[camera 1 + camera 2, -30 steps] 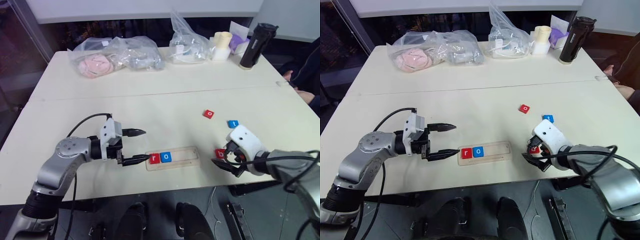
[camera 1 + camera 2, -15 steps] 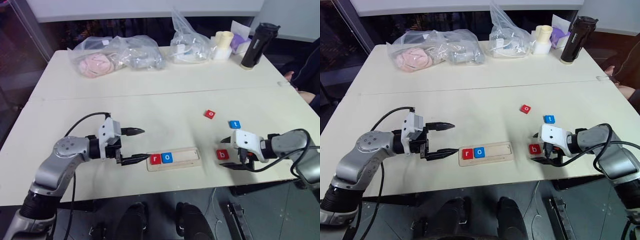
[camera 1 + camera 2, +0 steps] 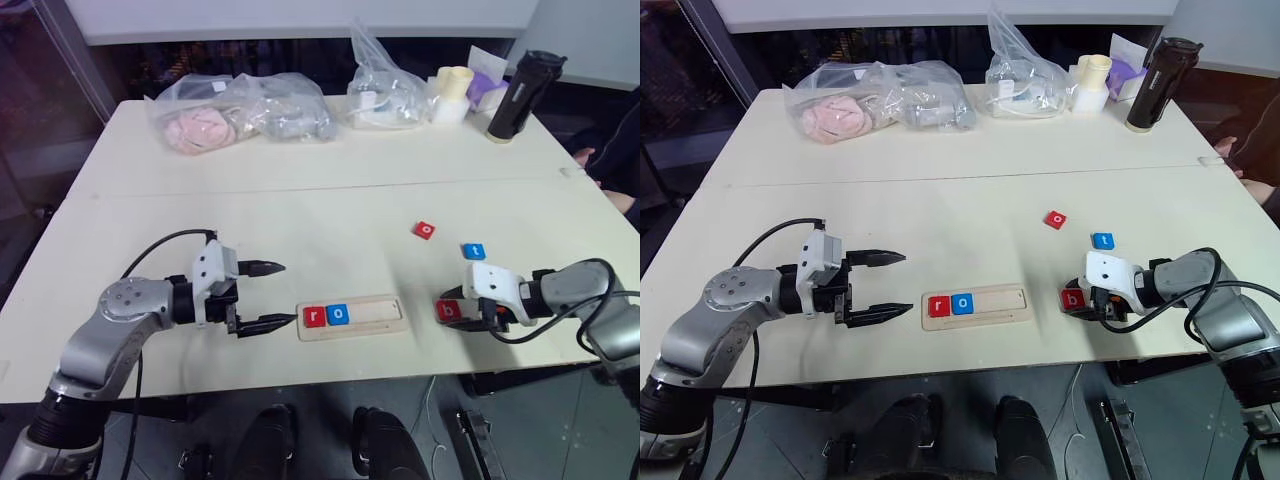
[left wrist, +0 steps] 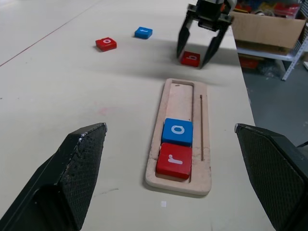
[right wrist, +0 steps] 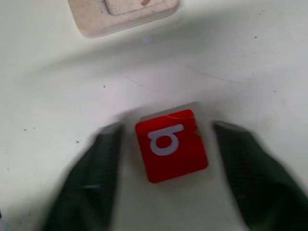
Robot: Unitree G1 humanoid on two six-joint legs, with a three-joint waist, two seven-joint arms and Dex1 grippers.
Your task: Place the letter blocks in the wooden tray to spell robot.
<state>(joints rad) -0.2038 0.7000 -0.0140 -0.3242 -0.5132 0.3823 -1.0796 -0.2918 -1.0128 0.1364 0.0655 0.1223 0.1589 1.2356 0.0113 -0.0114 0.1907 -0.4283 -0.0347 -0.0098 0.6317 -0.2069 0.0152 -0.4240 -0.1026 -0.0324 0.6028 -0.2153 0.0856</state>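
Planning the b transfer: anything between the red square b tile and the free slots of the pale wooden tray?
Nothing visible. The right gripper straddles the red square b tile, and only bare table lies between it and the pale wooden tray. The groove past the blue o tile is empty.

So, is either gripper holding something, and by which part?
Nothing is held. The right gripper straddles the red b block, gaps on both sides; the left gripper is open, empty.

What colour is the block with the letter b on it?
Red, with a white letter. The b block shows best in the right wrist view.
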